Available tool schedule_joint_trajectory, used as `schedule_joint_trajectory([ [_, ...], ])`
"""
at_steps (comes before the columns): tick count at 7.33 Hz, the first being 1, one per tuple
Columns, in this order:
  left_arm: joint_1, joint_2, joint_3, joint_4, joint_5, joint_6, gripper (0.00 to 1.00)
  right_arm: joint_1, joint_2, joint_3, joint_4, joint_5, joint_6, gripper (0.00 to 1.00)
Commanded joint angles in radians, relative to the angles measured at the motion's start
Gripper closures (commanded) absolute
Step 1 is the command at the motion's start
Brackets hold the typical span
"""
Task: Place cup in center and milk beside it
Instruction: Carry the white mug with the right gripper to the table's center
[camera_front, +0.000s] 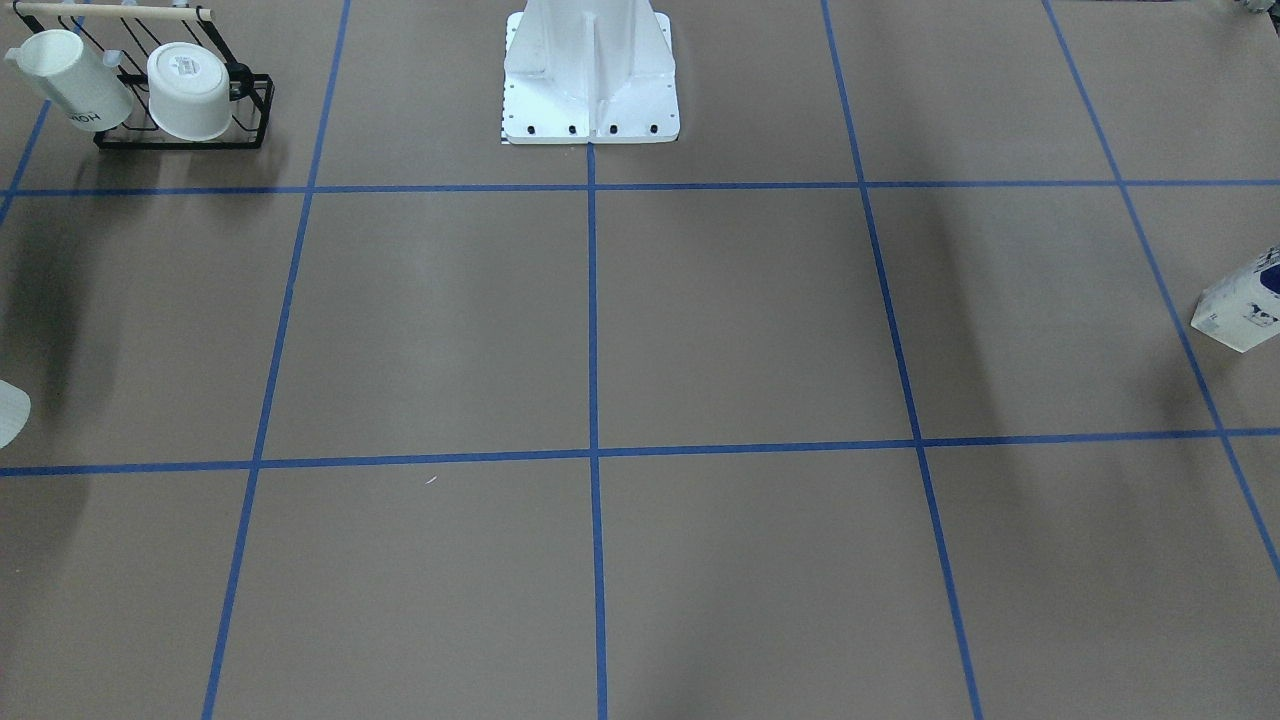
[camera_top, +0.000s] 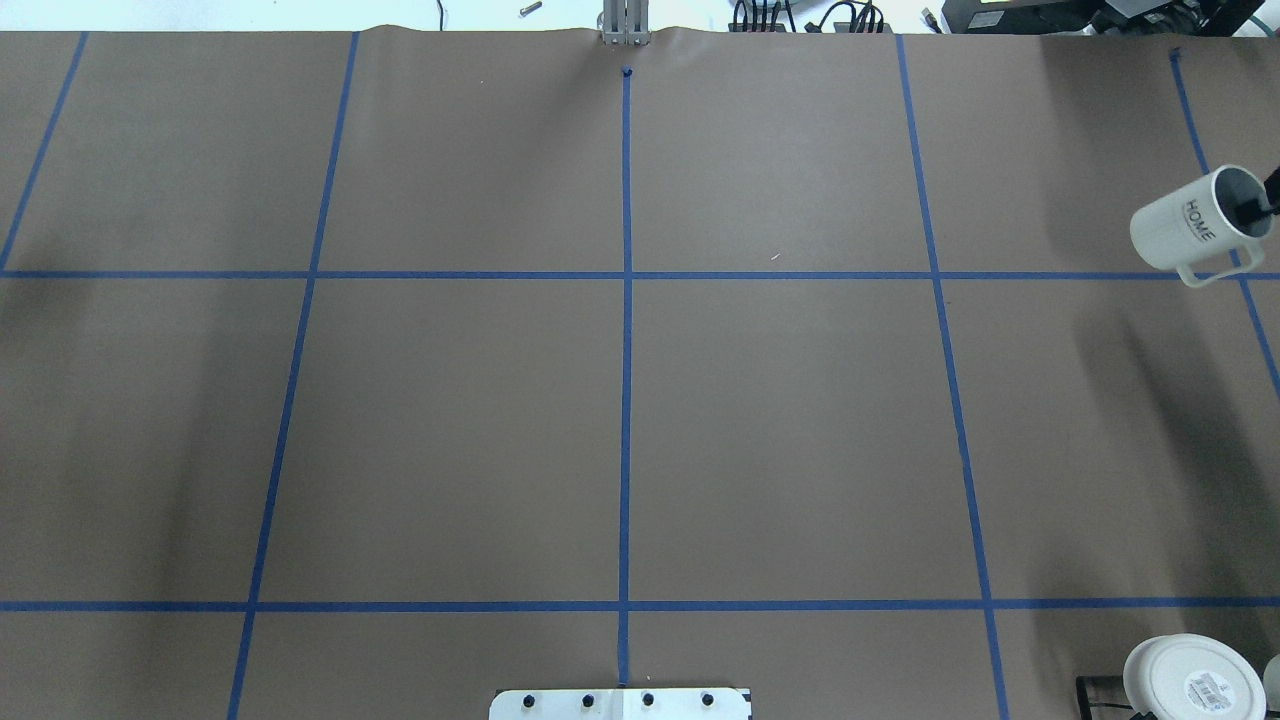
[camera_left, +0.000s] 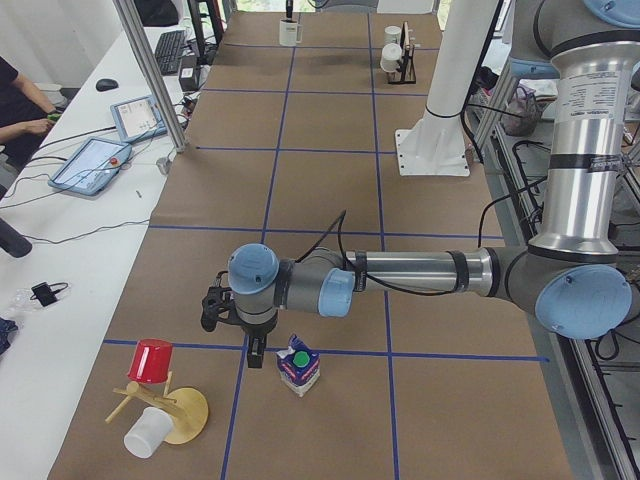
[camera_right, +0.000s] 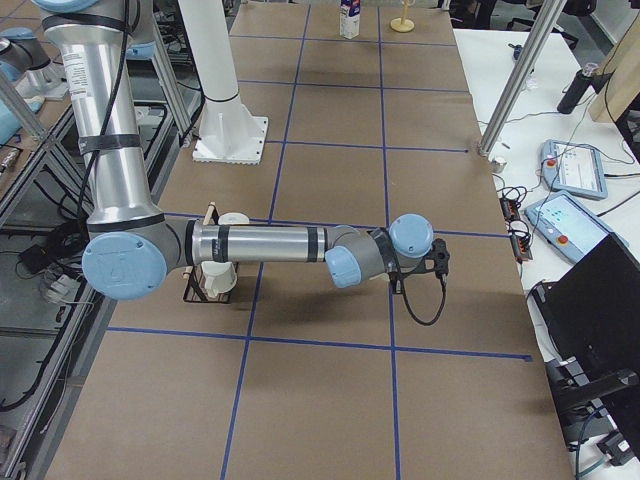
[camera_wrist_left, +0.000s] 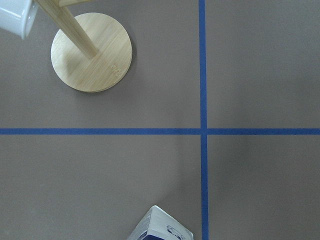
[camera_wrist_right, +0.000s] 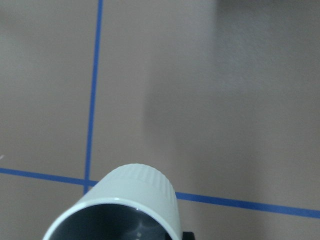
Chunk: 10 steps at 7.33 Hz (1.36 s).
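The cup, a white mug lettered "HOME", hangs tilted above the table's far right. A dark finger of my right gripper reaches inside its rim, so the gripper is shut on it. The cup's ribbed wall and dark inside fill the bottom of the right wrist view. The milk, blue and white with a green cap, stands on the table's left end and also shows at the front view's edge. My left gripper hangs just beside the milk. I cannot tell whether it is open or shut.
A black wire rack near my right side holds a second lettered mug and a squat white cup. A wooden mug tree with a red cup stands beyond the milk. The white pedestal stands at the middle of the table's edge.
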Motion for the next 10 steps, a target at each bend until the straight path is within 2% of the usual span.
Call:
schedule_joint_trajectory([
  [1,0.0,-0.001,0.0,0.0,-0.001,0.0,0.02,-0.086,0.165,0.01,-0.036,-0.002,0.224,1.0],
  [3,0.0,-0.002,0.0,0.0,-0.001,0.0,0.02,-0.227,0.274,0.054,-0.034,-0.089,0.572,1.0],
  [5,0.0,-0.001,0.001,0.0,-0.001,0.0,0.02,-0.415,0.381,0.062,-0.039,-0.294,0.807,1.0],
  [6,0.0,-0.001,0.005,0.0,-0.001,0.0,0.02,-0.471,0.429,0.056,-0.06,-0.363,0.923,1.0],
  [8,0.0,-0.001,0.014,0.0,-0.001,0.0,0.02,-0.56,0.472,0.053,-0.112,-0.439,0.964,1.0],
  [9,0.0,-0.001,0.017,0.0,-0.001,0.0,0.02,-0.613,0.501,0.051,-0.158,-0.52,0.964,1.0],
  [10,0.0,-0.001,0.017,0.0,-0.001,0.0,0.02,-0.626,0.531,0.013,-0.16,-0.534,0.966,1.0],
])
